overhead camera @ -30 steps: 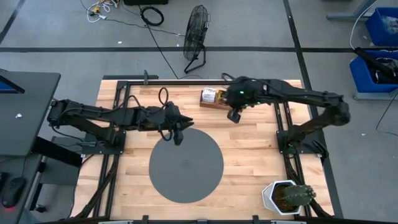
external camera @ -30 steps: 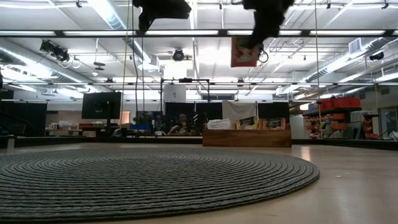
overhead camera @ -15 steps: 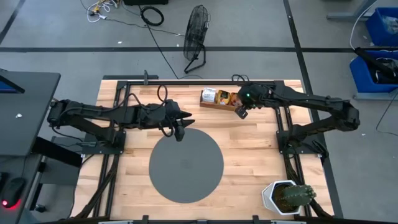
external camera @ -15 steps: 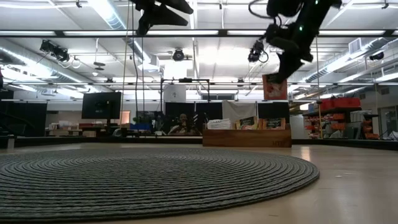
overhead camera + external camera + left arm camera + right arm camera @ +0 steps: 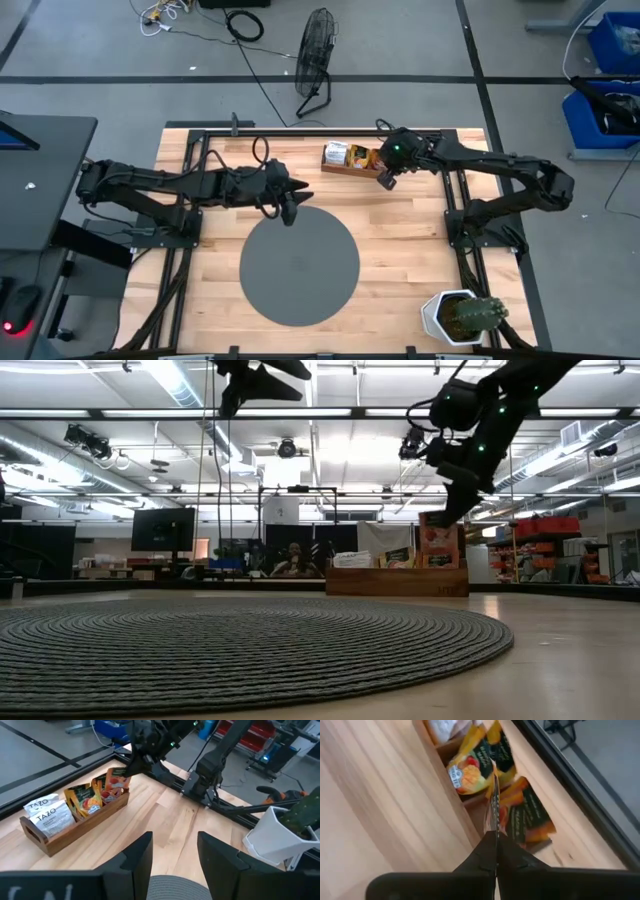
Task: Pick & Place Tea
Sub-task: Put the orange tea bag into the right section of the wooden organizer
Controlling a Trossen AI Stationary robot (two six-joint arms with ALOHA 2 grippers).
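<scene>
A wooden box (image 5: 350,160) stands near the table's far edge, with white, yellow and orange tea packets (image 5: 65,805) upright in it. My right gripper (image 5: 385,180) is over the box's right end, shut on an orange-red tea packet (image 5: 438,542). That packet shows edge-on in the right wrist view (image 5: 493,795). My left gripper (image 5: 290,207) hovers open above the far-left rim of the grey disc (image 5: 299,266), holding nothing. My right gripper pinches the tea packet's upper edge (image 5: 493,827) between its two fingers, coming from above and slanting down. The packet hangs upright below the fingers, its lower part at the box's right end (image 5: 116,779). Whether it rests on the box's bottom, I cannot tell.
A cactus in a white pot (image 5: 465,317) stands at the table's near right corner. The grey disc (image 5: 240,640) covers the table's middle. Bare wood lies between the disc and the box (image 5: 397,580). A fan (image 5: 318,60) stands on the floor beyond the far edge.
My right gripper has come down from high above the table, moving slightly toward the right edge, and has carried the orange-red packet down to the box's right end. It has stayed shut on the packet throughout.
</scene>
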